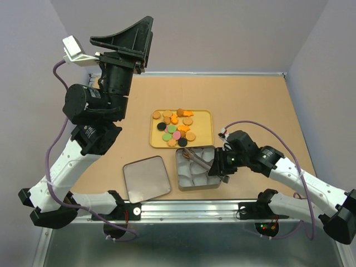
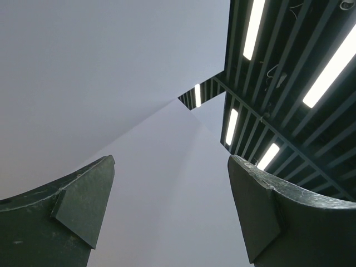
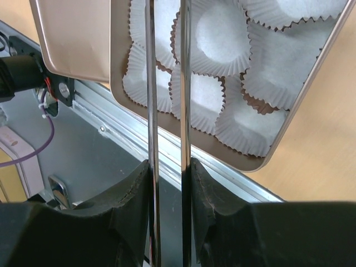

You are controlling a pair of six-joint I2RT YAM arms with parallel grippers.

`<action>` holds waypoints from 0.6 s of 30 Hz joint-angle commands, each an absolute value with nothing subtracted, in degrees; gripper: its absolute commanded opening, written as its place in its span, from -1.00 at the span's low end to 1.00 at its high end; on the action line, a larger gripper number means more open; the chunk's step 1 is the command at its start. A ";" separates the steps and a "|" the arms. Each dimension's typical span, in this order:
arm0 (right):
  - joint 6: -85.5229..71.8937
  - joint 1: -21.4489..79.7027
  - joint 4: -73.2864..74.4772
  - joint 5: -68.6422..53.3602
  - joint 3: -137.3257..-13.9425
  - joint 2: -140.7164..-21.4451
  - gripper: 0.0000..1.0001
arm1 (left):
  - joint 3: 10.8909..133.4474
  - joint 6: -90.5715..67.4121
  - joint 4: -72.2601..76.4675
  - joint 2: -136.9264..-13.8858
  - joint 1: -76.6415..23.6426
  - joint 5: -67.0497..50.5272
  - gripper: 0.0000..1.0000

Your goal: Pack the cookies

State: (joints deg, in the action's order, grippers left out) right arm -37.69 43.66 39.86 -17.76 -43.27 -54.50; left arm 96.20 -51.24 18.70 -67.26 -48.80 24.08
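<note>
Black fingers (image 3: 133, 189) of the right pincer (image 3: 169, 164) fill the bottom of the wrist view, pressed in on a pair of metal tongs (image 3: 185, 83). Its two thin blades run side by side, close together, straight out from between the pads. They pass over the near edge of an open tin (image 3: 115, 55) and above the white paper cups (image 3: 222, 33) that line it. The blade tips leave the top of that view, so what they touch cannot be told there.

From above, the right arm lies low. It stretches from its base at the near right corner leftward along the counter (image 1: 250, 105), with its wrist at the tin's right side and the tongs slanting over the cups.

The tin's lid (image 1: 146, 178) lies flat just left of the tin. Beyond the tin, a yellow tray (image 1: 207, 125) holds the cookies (image 1: 175, 128). They are bunched on its left half: tan-orange, pink, green and black discs and some orange star shapes.

The left arm rises steeply from the near left corner, elbow bent. Its left pincer (image 2: 171, 158) is held high over the counter's far left, aimed upward at the ceiling lights (image 2: 334, 67). Its fingers are spread wide and grip nothing.
</note>
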 commanded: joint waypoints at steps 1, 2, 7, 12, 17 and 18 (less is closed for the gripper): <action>-36.30 44.21 34.28 -16.87 -44.03 -54.75 -0.51 | 97.20 -47.73 23.11 -64.42 -50.36 27.51 0.87; -36.12 44.21 34.19 -16.88 -44.21 -54.76 -0.50 | 97.47 -47.29 23.12 -64.51 -50.71 27.60 0.87; -36.21 44.21 34.01 -17.75 -46.05 -54.84 -0.29 | 96.95 -44.47 23.20 -64.16 -52.65 30.93 0.87; -36.12 44.21 34.45 -18.46 -51.76 -54.49 -0.15 | 92.81 -42.72 23.99 -61.44 -52.56 34.01 0.87; -35.51 44.21 38.31 -16.79 -57.38 -54.40 -0.05 | 91.50 -40.25 23.99 -60.03 -52.65 36.21 0.88; -35.42 44.21 38.76 -15.57 -58.78 -54.40 -0.05 | 91.32 -40.51 23.99 -59.86 -52.65 36.30 0.88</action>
State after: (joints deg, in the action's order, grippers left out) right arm -36.84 43.66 39.00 -17.78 -51.62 -55.22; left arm 91.70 -43.16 20.64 -61.80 -52.42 33.58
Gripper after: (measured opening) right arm 0.476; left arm 0.938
